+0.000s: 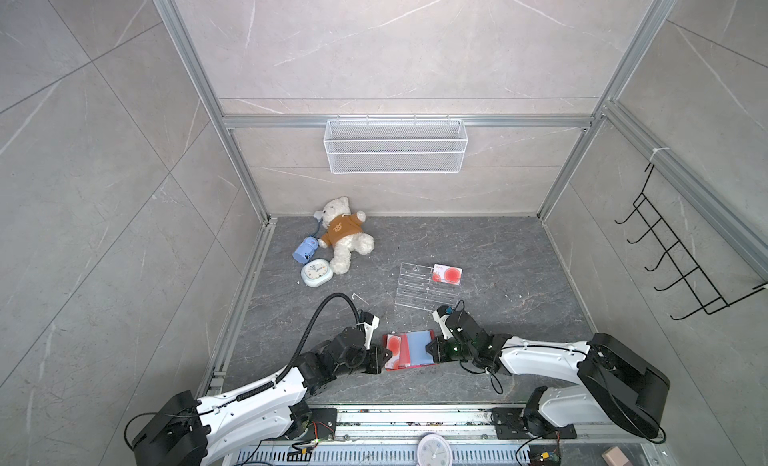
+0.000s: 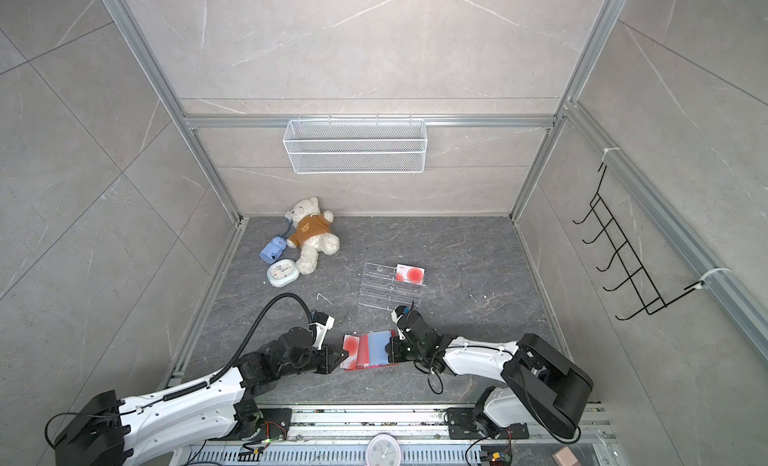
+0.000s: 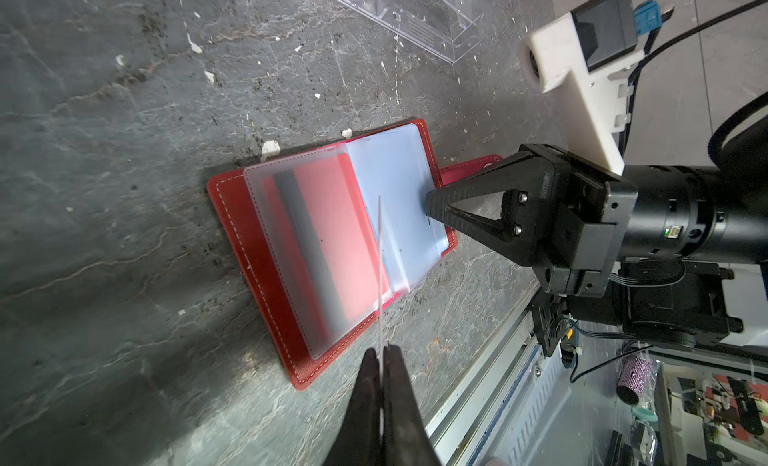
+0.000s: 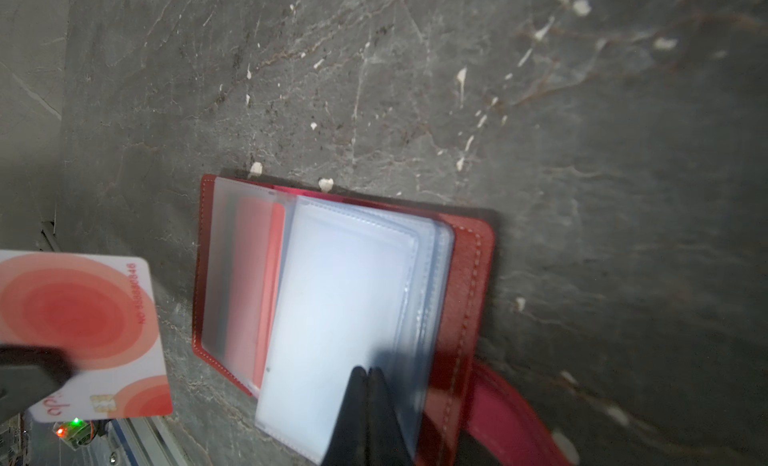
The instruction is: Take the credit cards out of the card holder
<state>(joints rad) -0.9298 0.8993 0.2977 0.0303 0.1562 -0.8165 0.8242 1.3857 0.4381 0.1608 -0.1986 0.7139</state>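
The red card holder (image 1: 424,362) (image 2: 353,366) lies open near the table's front edge, its pale blue sleeves (image 3: 390,181) (image 4: 332,310) fanned up. My left gripper (image 3: 381,351) (image 1: 384,353) is shut on one of the credit cards (image 4: 79,326) (image 3: 380,276), held on edge just above the holder's left page. A red shape (image 3: 328,243) shows through the frosted sleeve on that page. My right gripper (image 4: 368,370) (image 3: 428,202) (image 1: 432,349) is shut, its tips resting on the blue sleeves at the holder's right side. Another credit card (image 1: 448,274) (image 2: 410,274) sits on the clear rack.
A clear acrylic tiered rack (image 1: 419,291) lies just behind the holder. At the back left are a teddy bear (image 1: 343,235), a small clock (image 1: 316,273) and a blue toy (image 1: 305,249). A wire basket (image 1: 395,145) hangs on the back wall. The metal rail (image 1: 415,416) runs along the front.
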